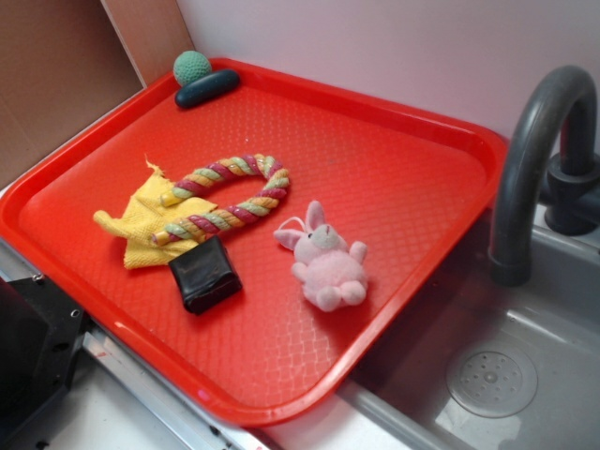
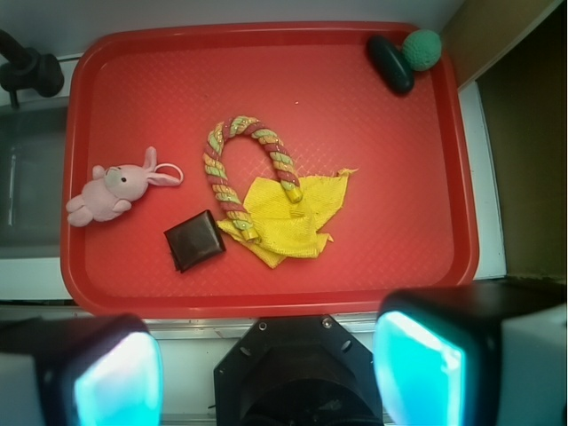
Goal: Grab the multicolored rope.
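The jaws are standing wide apart, empty, with the gripper point(image 2: 266, 373) hanging above the tray's point(image 2: 390, 115) near edge in the wrist view. The rope point(image 2: 247, 170) is lying in a U near the tray's middle, both ends resting on the yellow cloth point(image 2: 297, 222). A black block point(image 2: 194, 240) is sitting just beside the cloth, toward the near edge. The bunny point(image 2: 120, 188) is lying near the sink-side edge. A dark oval piece point(image 2: 390, 64) and a green ball point(image 2: 422, 48) are touching in the far corner.
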Robot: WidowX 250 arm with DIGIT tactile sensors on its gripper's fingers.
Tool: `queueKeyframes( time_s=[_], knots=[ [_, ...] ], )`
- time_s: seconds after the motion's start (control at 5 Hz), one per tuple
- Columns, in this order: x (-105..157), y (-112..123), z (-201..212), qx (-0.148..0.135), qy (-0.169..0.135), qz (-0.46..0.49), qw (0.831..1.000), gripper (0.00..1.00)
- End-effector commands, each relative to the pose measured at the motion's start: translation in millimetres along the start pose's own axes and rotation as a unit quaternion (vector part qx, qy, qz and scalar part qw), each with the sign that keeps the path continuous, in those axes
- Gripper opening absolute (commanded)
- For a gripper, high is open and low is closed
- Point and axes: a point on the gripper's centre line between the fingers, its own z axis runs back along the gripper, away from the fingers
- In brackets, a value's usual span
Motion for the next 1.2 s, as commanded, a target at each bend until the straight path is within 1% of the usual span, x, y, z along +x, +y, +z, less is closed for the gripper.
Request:
queueKeyframes(
  time_s=[0.0,0.2,0.4,0.6,0.8,1.0],
  knots=[
    [0.0,0.0,0.0,0.000,0.000,0.000,1.000,1.00],
    [24.3,4.8,-17.3,0.021,-0.021,-0.035,0.999,1.00],
    [58.0,7.6,-41.3,0.025,-0.073,-0.119,0.990,1.00],
    [86.3,20.9,-78.6,0.032,-0.058,-0.144,0.987,1.00],
    [106.4,20.7,-112.2,0.032,-0.028,-0.156,0.987,1.00],
    [112.7,17.8,-138.6,0.058,0.010,-0.152,0.987,1.00]
  ],
)
